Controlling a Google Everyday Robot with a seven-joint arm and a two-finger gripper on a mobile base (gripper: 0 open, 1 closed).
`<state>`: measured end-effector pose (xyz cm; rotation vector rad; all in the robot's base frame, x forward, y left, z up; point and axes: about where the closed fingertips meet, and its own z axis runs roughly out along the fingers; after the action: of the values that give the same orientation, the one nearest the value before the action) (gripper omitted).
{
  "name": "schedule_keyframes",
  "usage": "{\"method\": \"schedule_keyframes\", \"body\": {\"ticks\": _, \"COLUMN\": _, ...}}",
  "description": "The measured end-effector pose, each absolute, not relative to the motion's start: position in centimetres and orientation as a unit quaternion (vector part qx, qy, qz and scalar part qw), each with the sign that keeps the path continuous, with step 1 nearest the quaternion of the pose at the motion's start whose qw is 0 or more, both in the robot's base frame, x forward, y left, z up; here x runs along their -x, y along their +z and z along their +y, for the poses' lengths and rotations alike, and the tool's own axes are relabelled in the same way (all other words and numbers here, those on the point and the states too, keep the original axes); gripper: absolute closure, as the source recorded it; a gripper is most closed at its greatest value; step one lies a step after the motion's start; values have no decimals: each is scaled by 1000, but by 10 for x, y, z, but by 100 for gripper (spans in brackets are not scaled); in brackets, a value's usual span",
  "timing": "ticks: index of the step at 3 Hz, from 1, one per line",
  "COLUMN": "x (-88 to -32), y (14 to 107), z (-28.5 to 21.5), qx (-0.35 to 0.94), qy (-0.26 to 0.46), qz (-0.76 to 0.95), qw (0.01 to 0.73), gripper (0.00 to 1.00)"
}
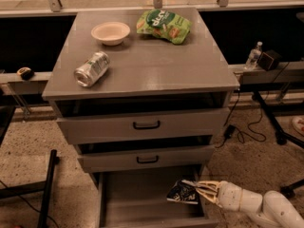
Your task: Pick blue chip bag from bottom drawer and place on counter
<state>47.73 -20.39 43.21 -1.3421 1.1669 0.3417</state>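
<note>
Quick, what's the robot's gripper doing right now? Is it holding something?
The gripper: closed on the blue bag, low at the right side of the open bottom drawer.

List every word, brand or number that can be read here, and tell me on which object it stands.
No text can be read with certainty.
The green chip bag on the counter: white brand letters, too blurred to read.
The blue chip bag, held by the gripper at the bottom drawer right side: white lettering, too small to read.
The can: no legible label.
</note>
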Motion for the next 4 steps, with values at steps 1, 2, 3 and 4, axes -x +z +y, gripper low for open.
{"method": "schedule_keyframes", "body": {"ticks": 1, "x": -460, "y": 439, "z": -194, "qx": 591, "qy": 178, "qz": 482, "qw": 621, "gripper": 100}}
{"method": "schedule_keyframes", "body": {"ticks": 2, "x": -460, "y": 439, "z": -194, "qx": 591, "qy": 178, "qz": 482, "qw": 621, "gripper": 100}}
{"method": "schedule_keyframes", "body": {"ticks": 3, "x": -473, "y": 472, "z": -199, "qx": 589, "qy": 187, "qz": 459, "qw": 638, "gripper": 100}}
{"method": "schedule_keyframes", "body": {"ticks": 4, "x": -497, "y": 551, "z": -227, "qx": 596, "qy": 181, "qz": 411, "qw": 666, "gripper": 100}}
